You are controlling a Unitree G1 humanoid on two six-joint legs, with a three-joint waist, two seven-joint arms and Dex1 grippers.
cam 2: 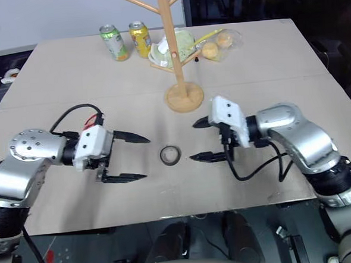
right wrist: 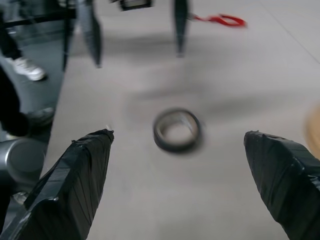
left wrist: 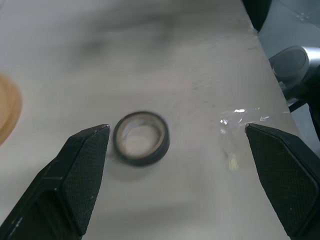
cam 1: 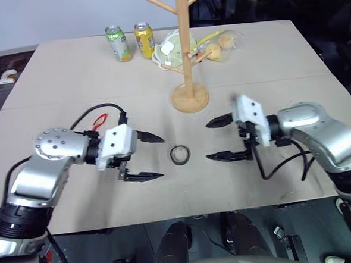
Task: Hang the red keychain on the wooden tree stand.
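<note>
Left gripper (cam 1: pixel 153 156) is wide open with nothing in it, black fingers spread and pointing across the table toward my right side, and honestly it's aimed at the wrong thing. What sits between both grippers is the small black tape roll (cam 1: pixel 180 154), lying flat on the tan table top (cam 1: pixel 70 72). The thin red cord keychain (cam 1: pixel 99 119) I actually need is on the far side of my left arm, just behind the wrist and near the black cable, so it lies back and outward from where those fingers point. In the right wrist view it shows as a little red loop (right wrist: pixel 220 20) stretched roughly along the table's length, past the left fingers. Right gripper (cam 1: pixel 226 139) is also spread wide and empty, facing the left one across the tape roll, and it's well apart from the keychain. So the left arm is clearly the nearer one, I reckon, but it'd have to swing back around to get at the cord. The tall light-wood tree stand with peg branches (cam 1: pixel 186 59) stands upright on its round base further up the table, between the two arms.
</note>
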